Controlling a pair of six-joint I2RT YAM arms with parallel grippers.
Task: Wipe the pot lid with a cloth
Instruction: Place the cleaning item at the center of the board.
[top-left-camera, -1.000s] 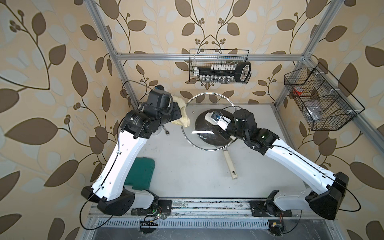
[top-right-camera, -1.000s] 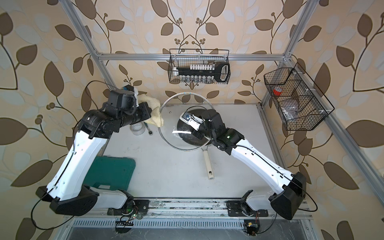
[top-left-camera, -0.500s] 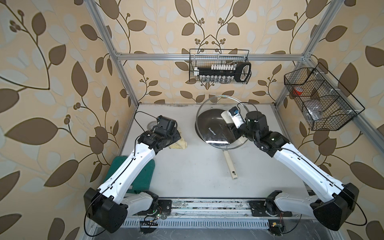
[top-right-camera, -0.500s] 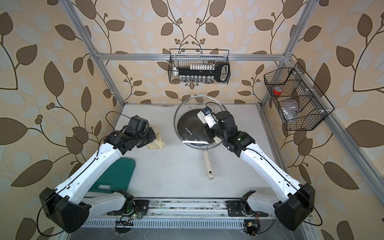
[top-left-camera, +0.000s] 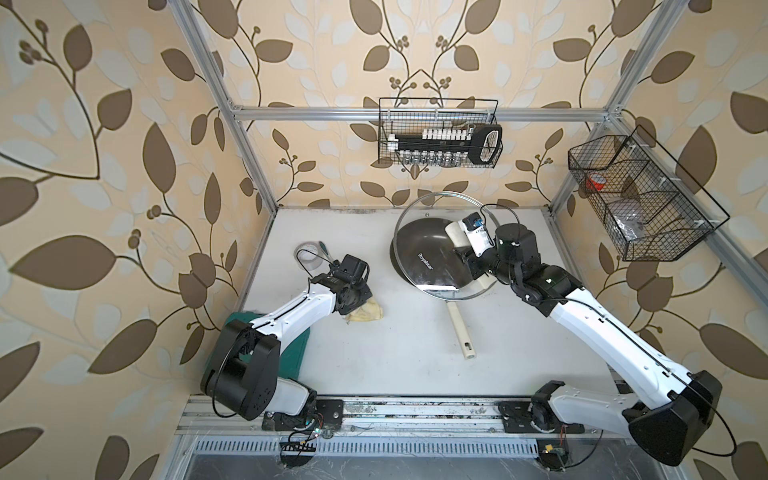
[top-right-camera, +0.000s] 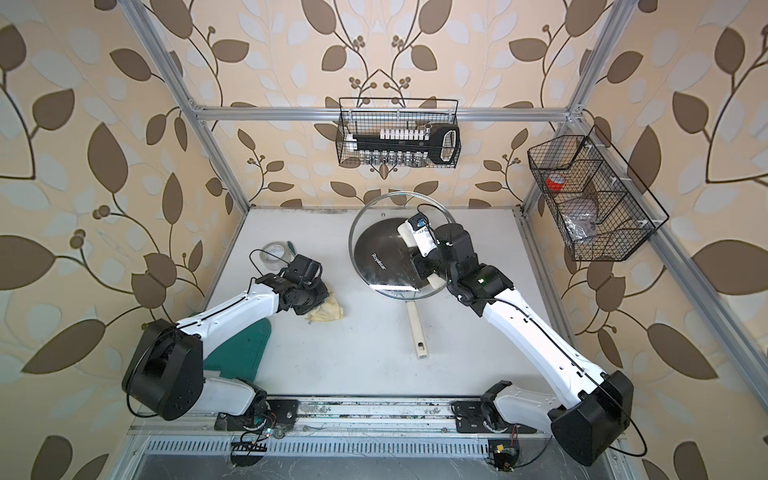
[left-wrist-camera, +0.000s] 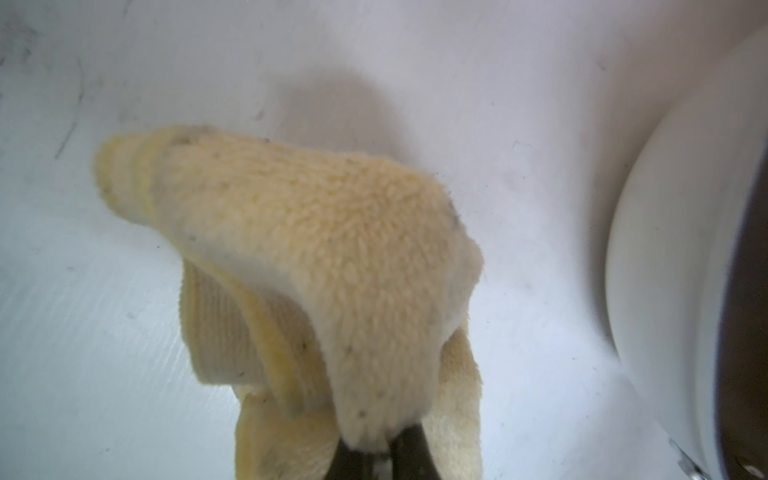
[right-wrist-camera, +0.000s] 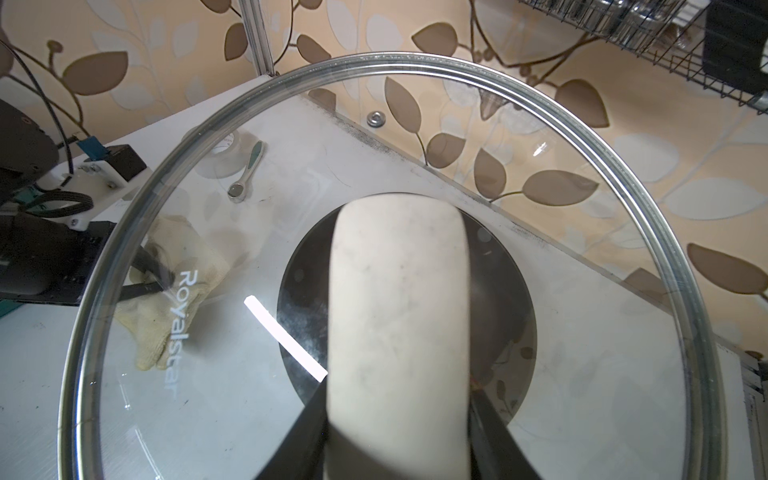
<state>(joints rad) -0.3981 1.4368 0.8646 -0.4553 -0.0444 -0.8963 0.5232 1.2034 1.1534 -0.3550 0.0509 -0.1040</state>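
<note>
Since one second ago the left arm has dropped from up high beside the lid to low over the white worktop (top-left-camera: 395, 365), and the right arm has carried the lid a little to the right. The left pincer (left-wrist-camera: 376, 451) is clamped tight on one bunched end of the soft, rumpled pale yellow cloth (left-wrist-camera: 324, 249) with little grey specks. From above, the cloth (top-left-camera: 368, 312) sags down at the worktop near its left side, and the black wrist hides part of it. The right pincer (right-wrist-camera: 397, 436) is clamped on the long flat cream handle (right-wrist-camera: 399, 311) of the big round clear glass pot lid (top-left-camera: 428, 266) with a metal rim. The pot lid is held up in the air, tilted, at the back of the worktop, well apart from the cloth. Under it sits a dark brown frying pan (top-left-camera: 455, 316), seen through the glass, and its cream stick pokes out toward the front. The right wrist view looks through the glass, so the cloth shows behind the white printed name. Behind the left arm lie a roll of clear tape (top-left-camera: 306, 254) and a small tool with a green grip (right-wrist-camera: 254, 153). A flat dark green board (top-left-camera: 297, 349) lies partly under the left arm. Two black wire baskets hang on the walls, a back basket (top-left-camera: 415, 124) and a side basket (top-left-camera: 656, 245).
</note>
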